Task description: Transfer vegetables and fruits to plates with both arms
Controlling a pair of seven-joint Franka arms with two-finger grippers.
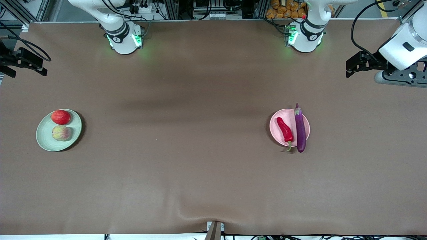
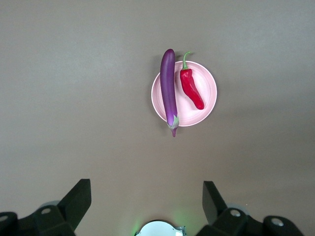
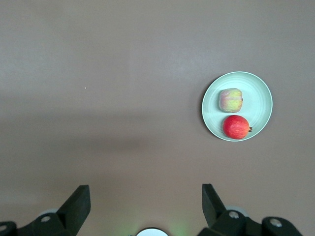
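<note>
A pale green plate (image 1: 43, 140) (image 3: 256, 86) toward the right arm's end holds the red-orange apple (image 1: 60, 117) (image 3: 236, 127) and, nearer the front camera, the yellow-green fruit (image 1: 61, 133) (image 3: 230, 100). A pink plate (image 1: 277, 131) (image 2: 206, 86) toward the left arm's end carries the red chili pepper (image 1: 284, 129) (image 2: 191, 89) and the purple eggplant (image 1: 300, 128) (image 2: 168, 86), which lies across the rim with both ends overhanging. My left gripper (image 1: 348, 69) (image 2: 146, 189) hangs open and empty, high over the table's left-arm end. My right gripper (image 1: 43, 66) (image 3: 145, 192) hangs open and empty over the right-arm end.
Brown cloth (image 1: 200, 150) covers the whole table, with a ripple at the front edge by a small bracket (image 1: 215, 230). The two arm bases (image 1: 125, 40) (image 1: 305, 36) glow green along the edge farthest from the front camera.
</note>
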